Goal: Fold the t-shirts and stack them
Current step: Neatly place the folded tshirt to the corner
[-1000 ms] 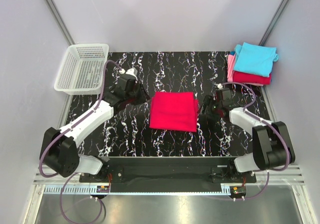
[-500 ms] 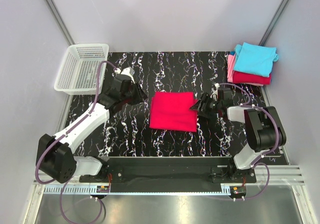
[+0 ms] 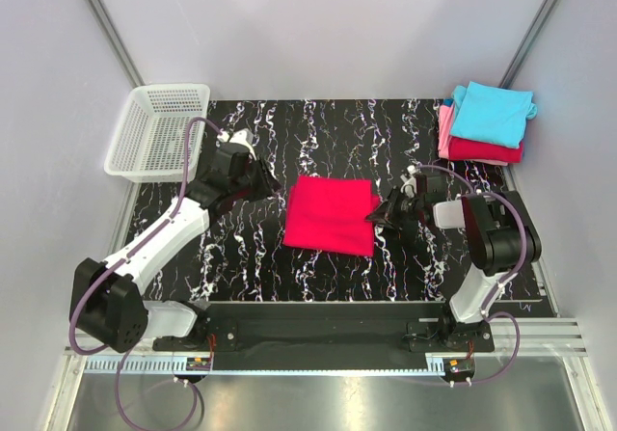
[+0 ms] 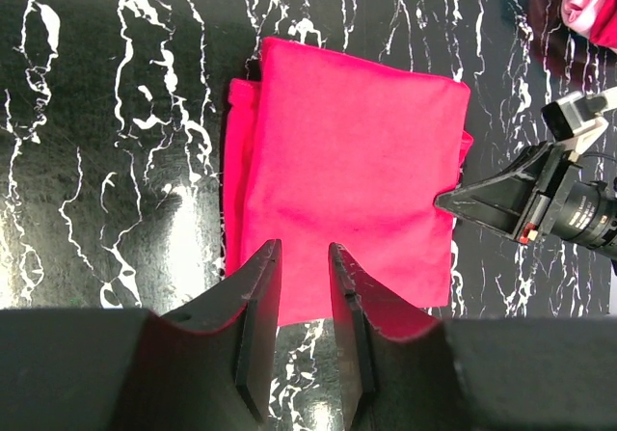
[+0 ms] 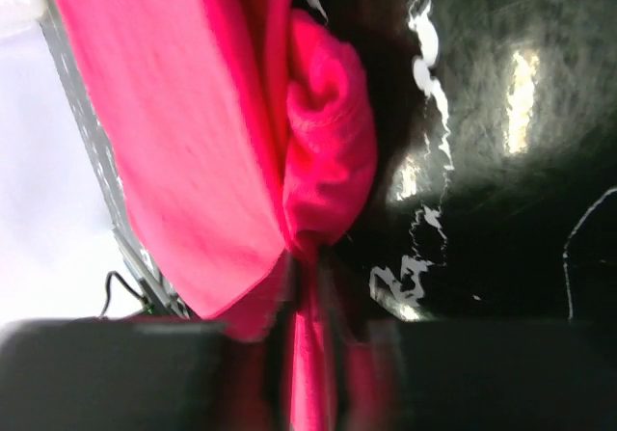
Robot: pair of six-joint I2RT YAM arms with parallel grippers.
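A crimson-red t-shirt (image 3: pixel 328 216) lies folded into a rectangle in the middle of the table. My right gripper (image 3: pixel 375 217) is low at its right edge, shut on a bunched fold of that shirt (image 5: pixel 323 151); the right wrist view shows red cloth running between the blurred jaws (image 5: pixel 308 286). My left gripper (image 3: pixel 276 189) hovers just off the shirt's upper left corner. In the left wrist view its jaws (image 4: pixel 303 257) stand narrowly open over the shirt's (image 4: pixel 347 161) near edge, holding nothing. Folded turquoise (image 3: pixel 494 113), pink (image 3: pixel 445 128) and red (image 3: pixel 485 150) t-shirts are stacked at the back right.
A white mesh basket (image 3: pixel 157 130) stands at the back left corner of the black marbled table (image 3: pixel 241 267). Grey walls close in both sides and the back. The right arm's black gripper body (image 4: pixel 549 204) shows in the left wrist view.
My right gripper moved left to the red shirt's right edge and shut on it, nudging the shirt slightly left. My left arm drew back a little toward the left.
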